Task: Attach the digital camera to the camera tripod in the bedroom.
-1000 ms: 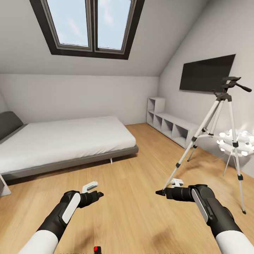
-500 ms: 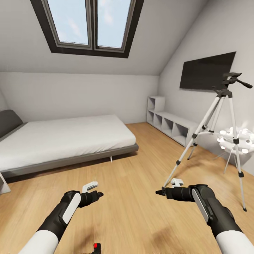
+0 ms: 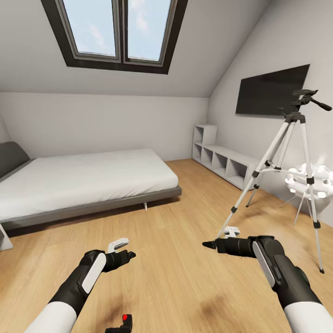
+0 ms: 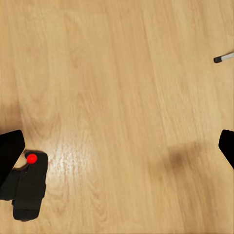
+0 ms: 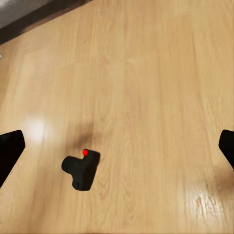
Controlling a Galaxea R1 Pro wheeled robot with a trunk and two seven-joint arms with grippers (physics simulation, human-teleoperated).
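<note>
Black and boxy, the digital camera lay on the light wood floor at the near edge of the head view, between the two arms and closer than both hands. It carried a small red dot on its top, and a rounded stub, likely the lens, jutted from one side. In the right wrist view the digital camera sat alone on the planks beside a soft dark shadow and a pale glare patch. In the left wrist view it lay near one dark fingertip.

The camera tripod stood on the floor at the right side of the bedroom, well apart from the camera. Its three thin legs were silver-white with black joints and feet, and its black head bore a long pan handle. One foot rested just beyond the right hand.

The left hand hung above the floor, holding nothing. In each wrist view the fingertips sat at opposite edges, so both hands were spread wide. The floor was glossy, with fine grain.
</note>
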